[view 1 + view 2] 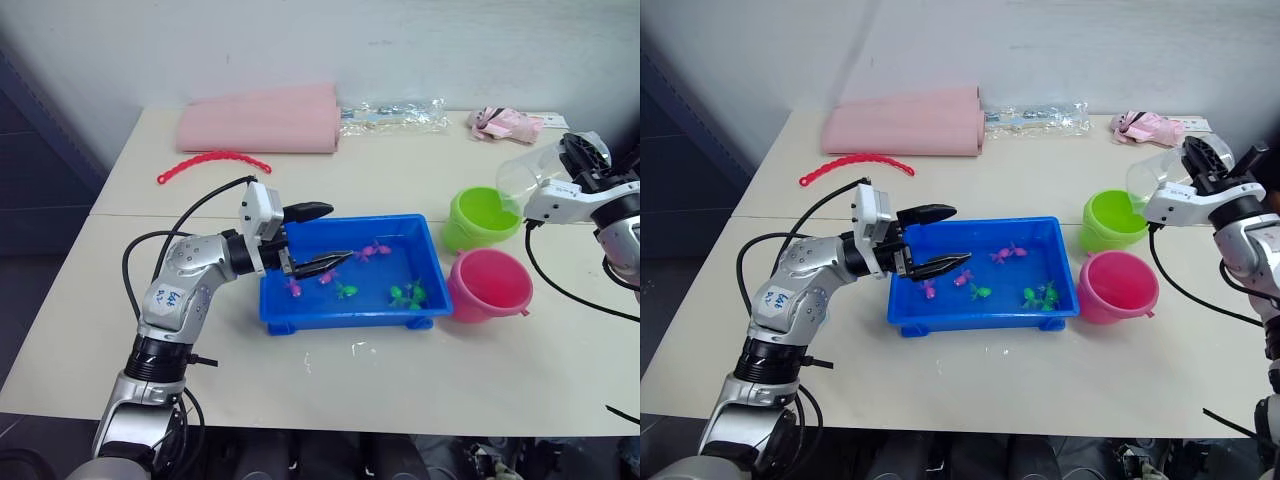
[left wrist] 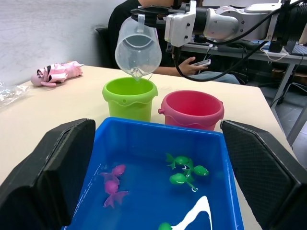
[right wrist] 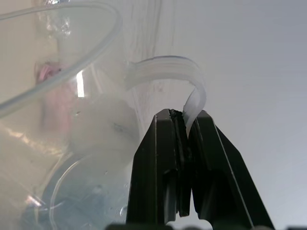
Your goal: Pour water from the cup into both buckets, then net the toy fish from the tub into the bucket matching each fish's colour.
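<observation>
My right gripper [image 3: 187, 125] is shut on the handle of the clear cup [image 1: 525, 172], which is tipped over the lime green bucket [image 1: 482, 218]; in the left wrist view the cup [image 2: 138, 47] pours a thin stream into that green bucket [image 2: 129, 97]. The pink bucket [image 1: 489, 285] stands just in front of it. The blue tub [image 1: 350, 313] holds water and several pink and green toy fish [image 1: 407, 294]. My left gripper [image 1: 320, 238] is open at the tub's left end, one finger over the rim, one above the water. The net is out of view.
A folded pink cloth [image 1: 262, 122] lies at the back of the table, with a red beaded strip [image 1: 212, 162] in front of it. A clear plastic bag [image 1: 392, 116] and a pink toy [image 1: 505, 124] lie along the back edge. A person sits off the table's right end.
</observation>
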Available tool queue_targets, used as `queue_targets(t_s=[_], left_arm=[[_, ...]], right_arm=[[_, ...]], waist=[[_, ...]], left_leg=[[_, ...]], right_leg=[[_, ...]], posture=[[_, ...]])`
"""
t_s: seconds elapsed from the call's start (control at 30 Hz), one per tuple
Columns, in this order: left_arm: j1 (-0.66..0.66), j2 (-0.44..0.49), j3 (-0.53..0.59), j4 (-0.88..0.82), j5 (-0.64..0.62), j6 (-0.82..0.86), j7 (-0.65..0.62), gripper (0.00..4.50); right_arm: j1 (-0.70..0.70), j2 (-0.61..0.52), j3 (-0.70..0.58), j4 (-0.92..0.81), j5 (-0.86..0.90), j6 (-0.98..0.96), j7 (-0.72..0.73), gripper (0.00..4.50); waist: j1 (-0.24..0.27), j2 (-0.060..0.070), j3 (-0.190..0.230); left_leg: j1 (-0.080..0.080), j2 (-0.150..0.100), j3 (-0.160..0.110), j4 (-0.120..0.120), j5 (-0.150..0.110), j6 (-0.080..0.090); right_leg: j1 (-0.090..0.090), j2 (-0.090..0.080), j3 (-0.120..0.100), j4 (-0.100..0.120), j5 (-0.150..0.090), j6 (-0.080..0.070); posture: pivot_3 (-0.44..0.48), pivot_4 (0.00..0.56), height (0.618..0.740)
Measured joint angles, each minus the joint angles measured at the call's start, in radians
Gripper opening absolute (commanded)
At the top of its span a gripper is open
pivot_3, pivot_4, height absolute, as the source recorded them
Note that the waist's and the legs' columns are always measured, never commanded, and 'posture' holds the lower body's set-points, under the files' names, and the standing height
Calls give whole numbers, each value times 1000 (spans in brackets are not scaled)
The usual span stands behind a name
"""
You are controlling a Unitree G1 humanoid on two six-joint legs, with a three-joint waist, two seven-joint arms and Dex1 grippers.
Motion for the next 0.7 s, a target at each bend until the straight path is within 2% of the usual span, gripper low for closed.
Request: queue_targets(t_s=[0.1, 0.2, 0.3, 0.37, 0.43, 0.53, 0.57, 0.7], left_arm=[[21, 10, 2, 0, -2, 1, -12, 4500], [26, 8, 25, -1, -46, 37, -18, 4500], [25, 9, 56, -13, -101, 78, -25, 4500], [25, 59, 58, -45, -119, 106, -63, 4500], [24, 95, 59, -67, -122, 124, -90, 4500], [23, 112, 59, -102, -145, 150, -108, 4500], [20, 116, 56, -134, -163, 169, -117, 4500], [21, 119, 38, -236, -195, 202, -123, 4500]], right_arm=[[18, 16, -56, 27, 117, -2, 38, 95], [28, 81, -159, 59, 296, 24, 116, 95], [33, 149, -260, 80, 495, 92, 252, 95], [52, 211, -383, 85, 723, 231, 418, 95], [78, 226, -449, 82, 828, 328, 487, 95], [117, 228, -537, 61, 934, 462, 520, 95], [155, 228, -609, 41, 989, 524, 512, 95], [286, 280, -765, -16, 1072, 563, 441, 95]], waist=[[1, 0, 0], [0, 0, 0], [0, -1, 0], [1, -1, 1], [4, -1, 1], [8, -1, 1], [11, -1, 1], [16, -1, 1]], left_leg=[[0, 0, 0, 0, 0, 0], [0, 1, -1, 1, 0, 0], [1, 1, -3, 2, 0, 0], [1, 1, -5, 1, 0, 0], [1, 0, -6, 2, 0, 0], [1, -1, -7, 2, 0, 1], [1, -1, -7, 2, 0, 1], [2, 0, -7, 2, 0, 1]], right_leg=[[0, 0, 0, 0, 0, 0], [2, 1, -1, 0, 0, 0], [5, 1, -3, 0, 0, 0], [6, 1, -5, -1, 0, 0], [6, 1, -6, -1, 0, 0], [7, -1, -6, -1, 0, 0], [7, -1, -6, -2, 0, 0], [9, 0, -7, -2, 0, 0]], posture=[[0, 150, 740], [0, 150, 740], [0, 150, 740], [0, 150, 740], [0, 150, 740], [0, 150, 740], [0, 150, 740], [0, 150, 740]])
